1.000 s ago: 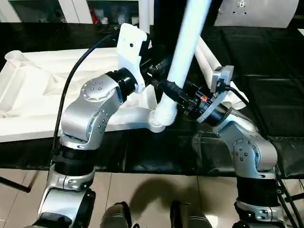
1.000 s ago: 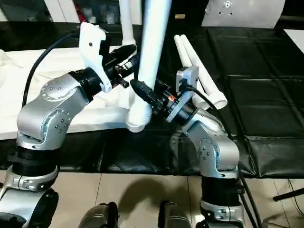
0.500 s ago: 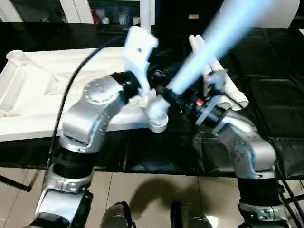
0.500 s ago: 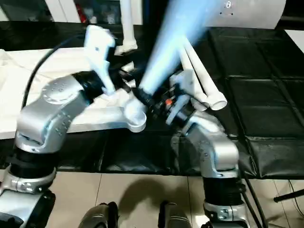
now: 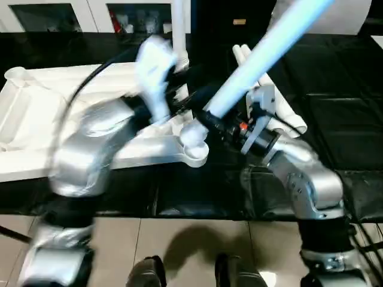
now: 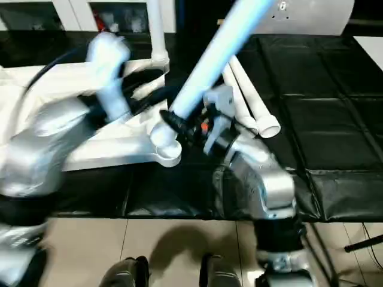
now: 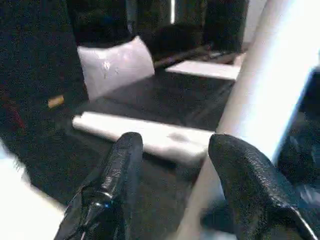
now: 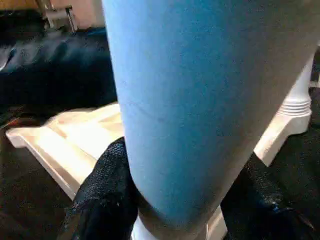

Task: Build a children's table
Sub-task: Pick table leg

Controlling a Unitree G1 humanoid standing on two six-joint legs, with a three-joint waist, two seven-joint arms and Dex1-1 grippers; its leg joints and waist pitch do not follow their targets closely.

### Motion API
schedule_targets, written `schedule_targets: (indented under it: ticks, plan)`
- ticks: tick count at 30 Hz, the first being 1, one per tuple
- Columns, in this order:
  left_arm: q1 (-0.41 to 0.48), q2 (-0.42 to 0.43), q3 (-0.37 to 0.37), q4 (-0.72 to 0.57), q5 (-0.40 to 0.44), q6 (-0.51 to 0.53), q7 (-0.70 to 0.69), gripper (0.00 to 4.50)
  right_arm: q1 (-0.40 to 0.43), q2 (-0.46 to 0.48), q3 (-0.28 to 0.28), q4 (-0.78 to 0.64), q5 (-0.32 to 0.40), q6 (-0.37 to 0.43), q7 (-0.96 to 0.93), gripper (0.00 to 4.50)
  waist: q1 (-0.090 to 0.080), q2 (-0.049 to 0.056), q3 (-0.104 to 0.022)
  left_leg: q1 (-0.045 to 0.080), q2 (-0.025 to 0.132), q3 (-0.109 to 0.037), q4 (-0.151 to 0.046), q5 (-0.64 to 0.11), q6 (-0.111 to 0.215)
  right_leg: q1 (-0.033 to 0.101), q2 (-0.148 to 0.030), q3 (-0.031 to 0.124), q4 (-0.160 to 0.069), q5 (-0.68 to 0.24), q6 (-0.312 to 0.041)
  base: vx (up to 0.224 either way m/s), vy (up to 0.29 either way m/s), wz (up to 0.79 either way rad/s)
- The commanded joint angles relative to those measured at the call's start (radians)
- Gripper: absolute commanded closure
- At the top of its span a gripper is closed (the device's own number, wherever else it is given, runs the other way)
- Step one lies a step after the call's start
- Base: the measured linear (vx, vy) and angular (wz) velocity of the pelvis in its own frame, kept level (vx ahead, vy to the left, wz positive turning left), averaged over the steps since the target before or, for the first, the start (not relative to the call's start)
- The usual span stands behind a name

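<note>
The white table top lies underside up on the black sheet, with a round corner socket at its near right corner. A long white leg leans up and to the right, its thick end just above that socket. My right gripper is shut on the leg low down, its fingers on either side of it. My left gripper is open with nothing between its fingers; the leg stands beside it. The left arm is blurred.
Another leg stands upright in the top's far right corner. Two loose legs lie on the black sheet behind my right arm. The work surface's front edge runs over a tiled floor.
The held leg has tipped from nearly upright to leaning right. My left gripper has come off the leg and opened, and the left arm swings away to the left.
</note>
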Motion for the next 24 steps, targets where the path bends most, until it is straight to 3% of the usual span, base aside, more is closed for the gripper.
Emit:
schedule_targets:
  ticks: [1, 3, 7, 12, 13, 19, 24]
  plan:
    - [0.007, 0.014, 0.0, -0.041, -0.031, 0.001, -0.046, 1.63, -0.017, -0.008, 0.018, -0.017, -0.004, 0.022, -0.003, 2.64, 0.001, -0.004, -0.124, 0.026, 0.018, -0.002, -0.056, -0.169, 0.033, 0.071, -0.059, 0.045, -0.073, -0.291, -0.186, 0.0, 0.0, 0.0]
    - [0.017, 0.021, -0.01, -0.058, -0.046, 0.01, -0.065, 1.49, -0.02, -0.018, 0.028, -0.018, -0.008, 0.027, 0.001, 2.64, 0.005, 0.001, -0.122, 0.027, 0.021, -0.002, -0.058, -0.18, 0.029, 0.068, -0.06, 0.045, -0.071, -0.293, -0.191, 0.0, 0.0, 0.0]
    - [0.028, 0.013, -0.047, -0.065, -0.047, 0.011, -0.069, 1.14, -0.024, -0.028, 0.047, -0.022, -0.008, 0.034, 0.002, 2.64, 0.006, -0.007, -0.124, 0.024, 0.019, -0.002, -0.057, -0.187, 0.023, 0.073, -0.062, 0.047, -0.07, -0.304, -0.182, 0.0, 0.0, 0.0]
    - [0.023, -0.011, -0.072, -0.031, -0.02, 0.001, -0.048, 0.81, -0.025, -0.029, 0.056, -0.025, -0.005, 0.038, 0.0, 2.64, 0.005, -0.008, -0.129, 0.02, 0.016, -0.001, -0.056, -0.182, 0.022, 0.073, -0.061, 0.047, -0.075, -0.325, -0.156, 0.0, 0.0, 0.0]
    - [0.022, -0.014, -0.074, -0.023, -0.016, -0.002, -0.046, 1.07, -0.025, -0.029, 0.059, -0.026, -0.004, 0.039, 0.001, 2.64, 0.004, -0.008, -0.13, 0.019, 0.016, -0.002, -0.056, -0.185, 0.023, 0.073, -0.06, 0.046, -0.076, -0.33, -0.151, 0.0, 0.0, 0.0]
    - [0.031, -0.009, -0.071, 0.017, -0.009, -0.022, -0.043, 1.62, -0.015, -0.036, 0.076, -0.034, 0.003, 0.04, 0.005, 2.64, 0.0, -0.007, -0.137, 0.02, 0.014, -0.003, -0.055, -0.198, 0.02, 0.073, -0.059, 0.044, -0.08, -0.355, -0.138, 0.0, 0.0, 0.0]
    - [0.036, -0.012, -0.079, 0.021, -0.007, -0.028, -0.042, 1.91, -0.007, -0.037, 0.086, -0.037, 0.002, 0.039, 0.01, 2.64, 0.0, -0.007, -0.14, 0.02, 0.017, -0.003, -0.055, -0.187, 0.023, 0.073, -0.057, 0.044, -0.074, -0.301, -0.16, 0.0, 0.0, 0.0]
